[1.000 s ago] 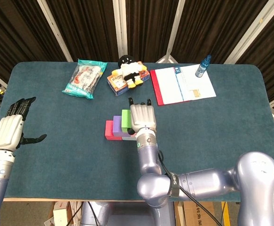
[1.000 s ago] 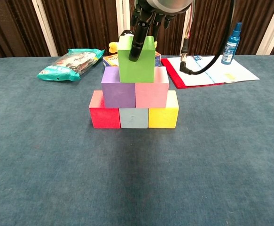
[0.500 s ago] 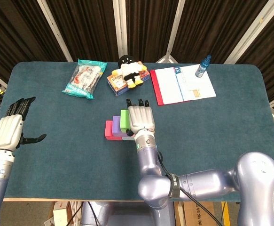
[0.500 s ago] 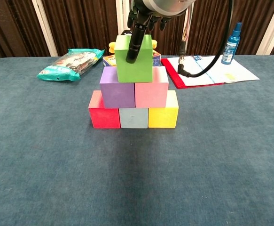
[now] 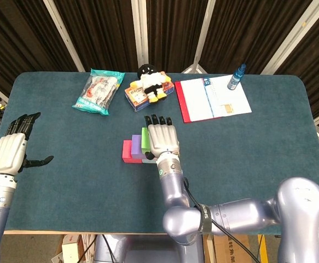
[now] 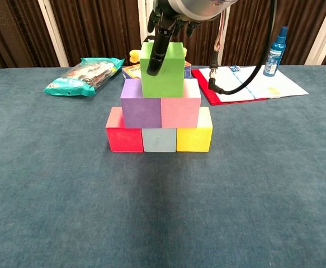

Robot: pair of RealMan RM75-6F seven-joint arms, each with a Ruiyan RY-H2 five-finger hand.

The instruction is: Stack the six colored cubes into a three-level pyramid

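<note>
The desk [image 6: 51, 195] carries a block pyramid directly under the right hand [image 5: 160, 138], whose fingers [image 6: 156, 53] hang over the green block's [image 6: 163, 70] front; whether it grips, I cannot tell. Far to that hand's left, the left hand [image 5: 12, 149] is released, fingers spread.

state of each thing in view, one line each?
Green cube: top level, resting on the purple and pink cubes; a right-hand finger lies across its front.
Purple cube: middle level, left.
Pink cube: middle level, right.
Red cube: bottom level, left.
Pale blue cube: bottom level, centre.
Yellow cube: bottom level, right.
Right hand: over the stack, fingers extended.
Left hand: empty, fingers apart, far from the stack.
</note>
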